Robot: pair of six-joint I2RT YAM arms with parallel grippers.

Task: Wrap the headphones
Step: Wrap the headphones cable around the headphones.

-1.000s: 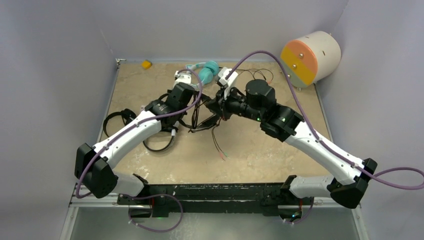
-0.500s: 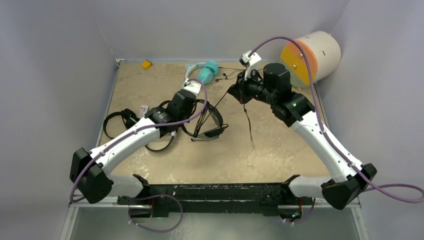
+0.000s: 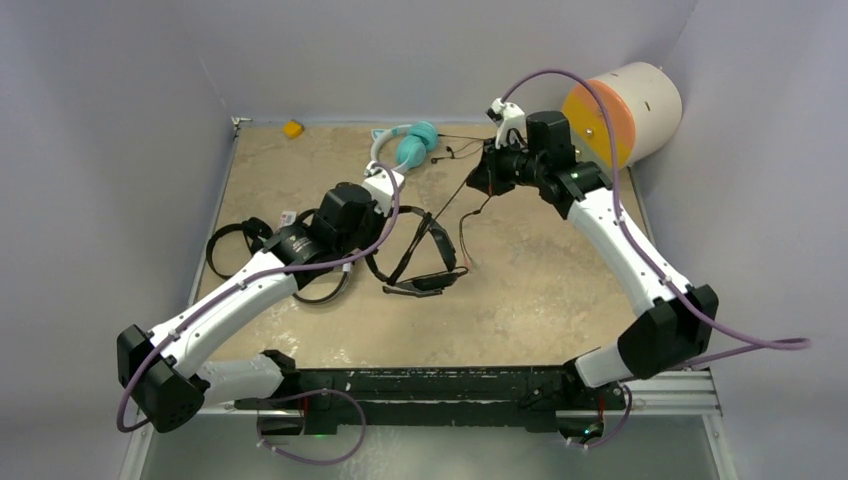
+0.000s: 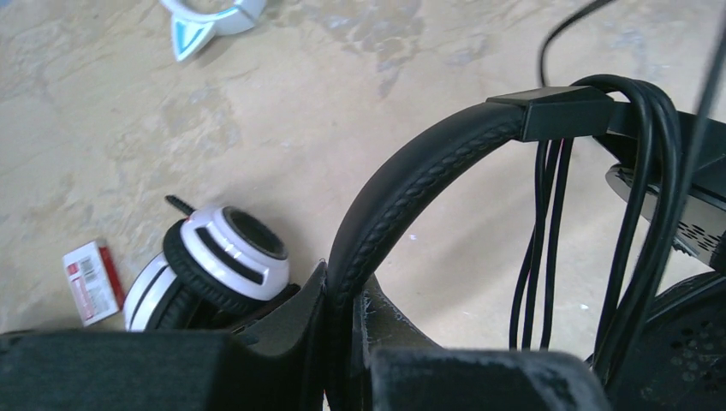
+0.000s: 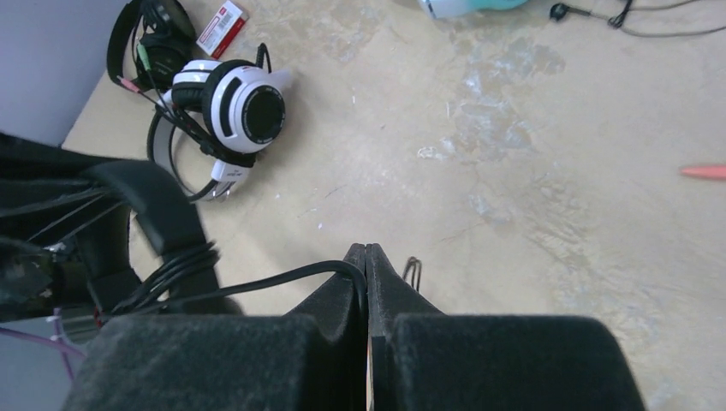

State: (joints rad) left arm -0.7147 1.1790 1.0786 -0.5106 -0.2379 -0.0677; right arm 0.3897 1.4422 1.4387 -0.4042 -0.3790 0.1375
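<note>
Item: black headphones (image 3: 418, 255), at the middle of the tabletop (image 3: 560, 290). We note the left hand (image 4: 345, 291) pressed together on the padded headband. The cable (image 5: 282, 276) is looped several turns over the band, then runs toward 1 o'clock to the right hand (image 5: 366, 257), which pinches it.

Teal headphones (image 3: 410, 145): 12 o'clock, far edge.

White-and-black headphones (image 5: 240, 103) and a second pair of black headphones (image 5: 150, 47): 9 o'clock, side by side. A red-and-white packet (image 4: 90, 281) lies just beside them.
</note>
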